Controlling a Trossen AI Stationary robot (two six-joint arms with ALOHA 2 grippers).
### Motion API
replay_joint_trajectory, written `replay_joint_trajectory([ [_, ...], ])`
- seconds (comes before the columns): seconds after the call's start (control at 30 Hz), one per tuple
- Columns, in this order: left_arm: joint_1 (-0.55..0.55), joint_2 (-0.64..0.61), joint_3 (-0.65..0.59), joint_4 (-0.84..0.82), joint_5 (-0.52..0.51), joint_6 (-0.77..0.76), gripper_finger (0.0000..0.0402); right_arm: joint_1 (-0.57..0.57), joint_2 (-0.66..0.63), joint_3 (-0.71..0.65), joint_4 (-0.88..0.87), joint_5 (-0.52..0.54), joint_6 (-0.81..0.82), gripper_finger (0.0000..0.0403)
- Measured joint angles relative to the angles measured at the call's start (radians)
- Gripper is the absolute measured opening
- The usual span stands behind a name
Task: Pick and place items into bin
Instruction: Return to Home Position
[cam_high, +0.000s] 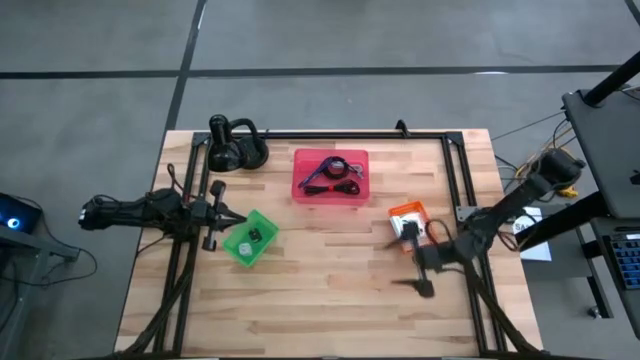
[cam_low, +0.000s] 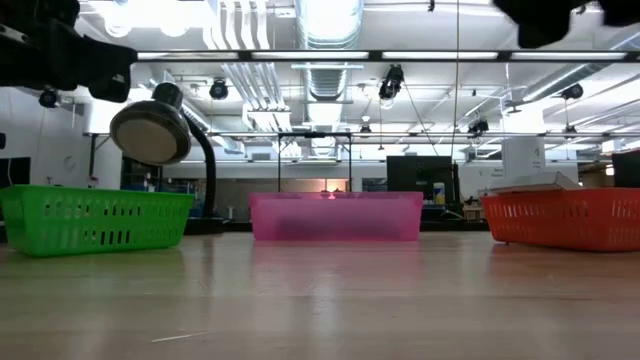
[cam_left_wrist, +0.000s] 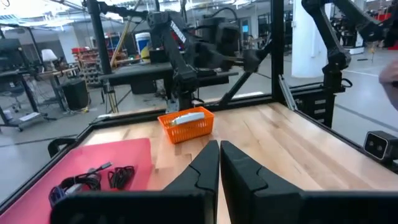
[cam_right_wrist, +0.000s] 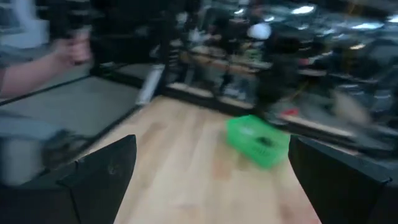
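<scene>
Three small bins stand on the wooden table. The pink bin (cam_high: 305, 195) holds a purple cable (cam_high: 322, 172) and a black coiled cable (cam_left_wrist: 121, 176). A white packet (cam_left_wrist: 186, 117) lies in the orange bin (cam_high: 400, 211). The green bin (cam_high: 238, 250) holds small dark bits (cam_high: 254, 236). My left gripper (cam_high: 240, 218) is shut and empty at the table's left, level, just beside the green bin. My right gripper (cam_high: 408, 266) hangs open and empty at the table's right, near side of the orange bin, pointing toward the green bin (cam_right_wrist: 258, 142).
A black desk lamp (cam_high: 235, 145) stands at the far left of the table. A dark metal frame (cam_high: 455, 170) runs along the far edge and both sides. A person's hand (cam_right_wrist: 68, 50) shows beyond the table. Bare wood lies along the near half.
</scene>
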Motion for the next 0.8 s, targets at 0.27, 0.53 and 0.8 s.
replay_joint_trajectory([
  [0.27, 0.000, -0.002, -0.001, -0.002, 0.000, -0.002, 0.0000, -0.354, -0.120, -0.138, 0.073, -0.118, 0.014, 0.0400],
  [0.53, 0.000, -0.001, -0.001, -0.004, 0.000, -0.003, 0.0000, -0.590, -0.319, -0.234, 0.018, -0.151, 0.004, 0.0400],
  [0.8, 0.000, -0.001, 0.003, 0.000, 0.000, -0.004, 0.0000, -0.604, -0.615, -0.254, -0.302, -0.150, 0.041, 0.0400],
])
